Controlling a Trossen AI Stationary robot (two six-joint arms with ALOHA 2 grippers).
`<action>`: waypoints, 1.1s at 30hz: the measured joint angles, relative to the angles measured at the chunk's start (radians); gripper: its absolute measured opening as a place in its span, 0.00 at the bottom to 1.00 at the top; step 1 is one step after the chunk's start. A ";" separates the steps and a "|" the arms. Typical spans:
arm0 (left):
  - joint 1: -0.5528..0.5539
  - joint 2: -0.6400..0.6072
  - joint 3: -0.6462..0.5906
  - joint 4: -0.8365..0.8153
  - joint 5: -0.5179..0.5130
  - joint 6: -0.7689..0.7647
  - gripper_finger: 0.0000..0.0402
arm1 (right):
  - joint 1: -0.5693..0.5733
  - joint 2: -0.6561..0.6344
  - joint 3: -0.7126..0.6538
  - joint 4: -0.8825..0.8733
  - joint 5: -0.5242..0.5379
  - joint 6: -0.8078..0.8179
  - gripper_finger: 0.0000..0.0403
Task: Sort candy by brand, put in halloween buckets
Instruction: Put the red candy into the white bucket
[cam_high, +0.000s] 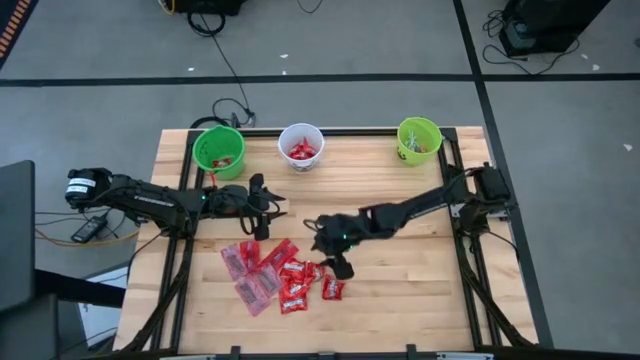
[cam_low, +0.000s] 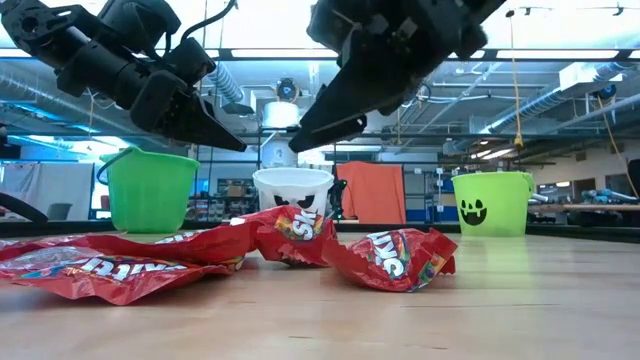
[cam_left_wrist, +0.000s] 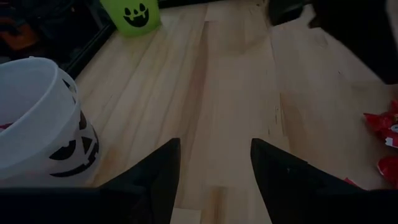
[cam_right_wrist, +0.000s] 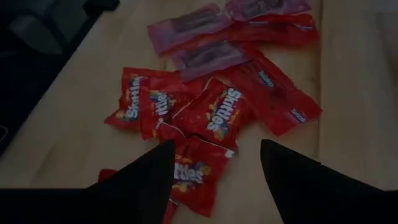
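Note:
A heap of candy (cam_high: 280, 278) lies flat on the table's near middle: shiny red Skittles packets (cam_right_wrist: 214, 115) and larger pinkish translucent packets (cam_right_wrist: 193, 25). Three buckets stand along the far edge: green (cam_high: 219, 150), white with a face (cam_high: 301, 145), green with a dark face (cam_high: 419, 139). Red packets show inside the white one. My right gripper (cam_high: 338, 262) hangs open just above the heap's right side, holding nothing (cam_right_wrist: 217, 162). My left gripper (cam_high: 262, 200) is open over bare wood (cam_left_wrist: 214, 158), near the white bucket (cam_left_wrist: 37, 118).
A black frame rail (cam_high: 460, 190) runs around the table's edges. Bare wood (cam_high: 400, 290) lies to the right of the heap and between heap and buckets. Cables and dark equipment lie on the floor beyond the far edge.

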 joint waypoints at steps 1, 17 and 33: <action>0.000 0.000 0.000 0.000 0.000 0.000 0.50 | 0.017 0.008 0.000 0.008 0.018 0.009 0.61; 0.000 0.000 0.000 0.029 -0.001 -0.002 0.50 | 0.017 0.175 -0.002 0.109 -0.123 0.031 0.50; 0.000 0.000 0.000 0.019 -0.001 -0.009 0.50 | -0.065 0.082 -0.002 0.182 0.094 -0.003 0.02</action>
